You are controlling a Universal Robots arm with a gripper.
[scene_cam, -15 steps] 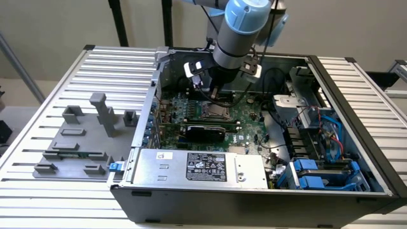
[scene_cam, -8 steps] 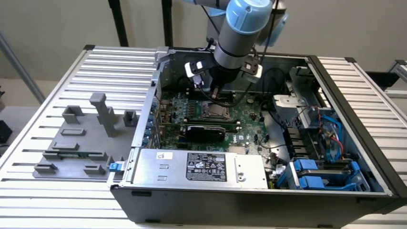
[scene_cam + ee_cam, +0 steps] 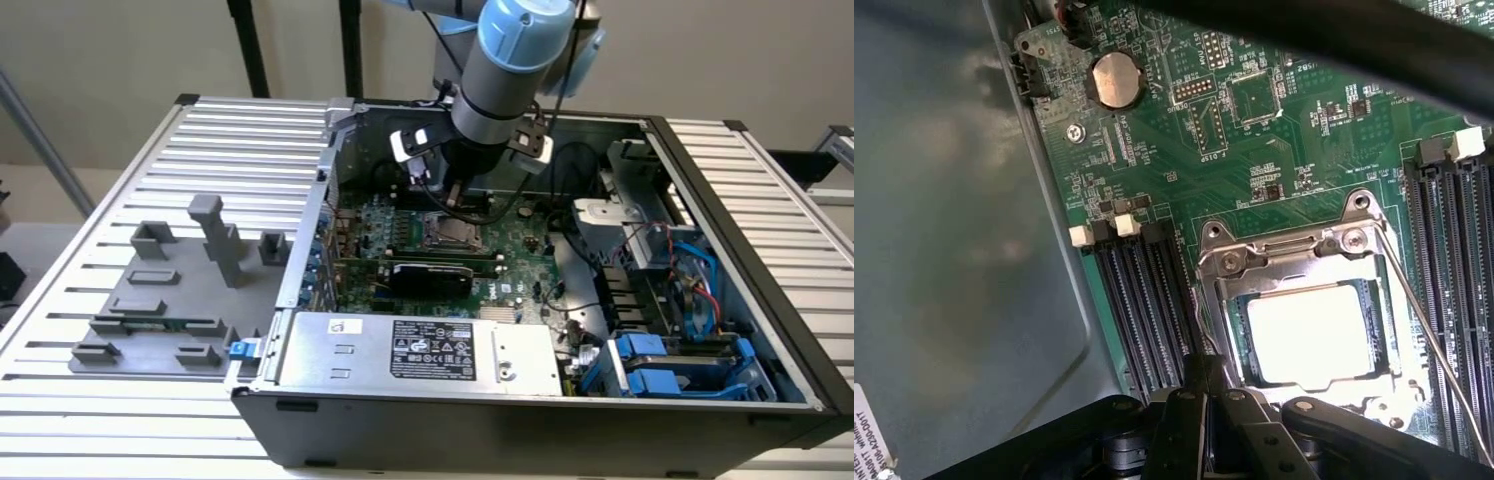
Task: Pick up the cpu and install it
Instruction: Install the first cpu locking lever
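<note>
You see a silvery cpu glaring white on the green board, black slots beside it, a coin cell above.

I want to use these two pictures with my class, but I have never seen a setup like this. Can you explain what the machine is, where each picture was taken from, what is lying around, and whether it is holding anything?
The machine is a robot arm with a gripper, reaching down into an open computer case. One picture comes from a camera standing off the arm and shows the whole scene. The other comes from a camera on the arm's wrist, looking closely at the green motherboard. On it you see the cpu, a bright square chip, sitting inside its metal socket frame, with black memory slots alongside and a round coin battery. The gripper is shut, right beside the socket; nothing can be seen held in it. At the exterior view's left, grey fixture blocks stand on the ribbed table.
</note>
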